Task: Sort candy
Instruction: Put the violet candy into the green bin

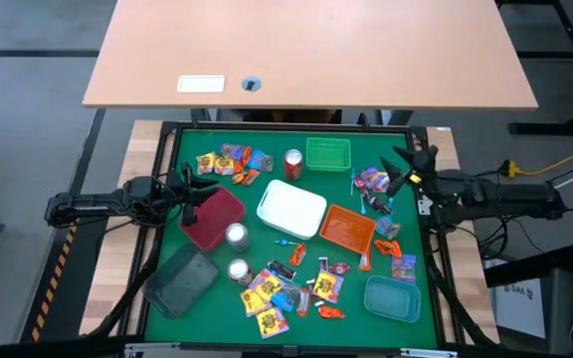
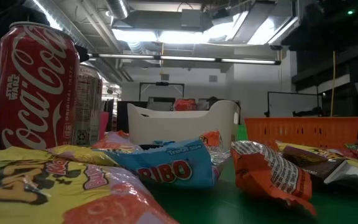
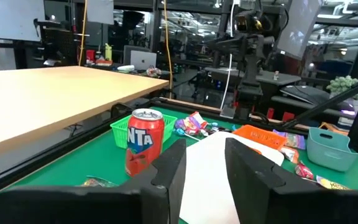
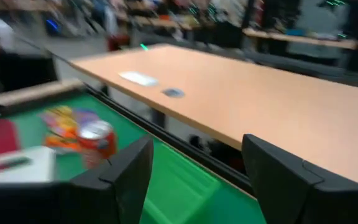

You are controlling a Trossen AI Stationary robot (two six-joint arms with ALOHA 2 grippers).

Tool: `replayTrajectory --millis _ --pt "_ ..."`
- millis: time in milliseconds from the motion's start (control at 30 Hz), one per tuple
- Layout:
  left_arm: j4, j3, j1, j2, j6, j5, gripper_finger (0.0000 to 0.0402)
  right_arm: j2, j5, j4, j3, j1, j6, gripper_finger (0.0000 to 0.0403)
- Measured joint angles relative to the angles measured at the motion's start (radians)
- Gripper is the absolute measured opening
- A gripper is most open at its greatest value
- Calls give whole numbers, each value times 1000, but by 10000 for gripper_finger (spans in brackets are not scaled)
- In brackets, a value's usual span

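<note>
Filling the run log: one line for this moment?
task: sort candy | left end effector: open, over red tray | right end effector: open, empty

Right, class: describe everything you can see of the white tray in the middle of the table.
The white tray is a rounded rectangular tub, apparently plastic, with raised walls and handle-like lips at its ends in the low view. It sits upright, turned slightly askew, on the green mat, between the red tray and the orange basket. Nothing lies inside.
</note>
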Motion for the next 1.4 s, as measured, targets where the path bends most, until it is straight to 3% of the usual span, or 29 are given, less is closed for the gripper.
replayTrajectory --millis 167,433,667,867,1400 --pt "0 0 0 0 0 0 103 126 -107 -165 101 -189 61 244" --pt "0 0 0 0 0 0 103 297 -524 -269 128 -547 65 244" --pt "0 0 0 0 0 0 103 466 -690 -261 128 -753 33 243" --pt "0 0 0 0 0 0 103 616 -785 -258 128 -823 31 243" --pt "0 0 0 0 0 0 103 936 -856 -167 129 -820 30 243"
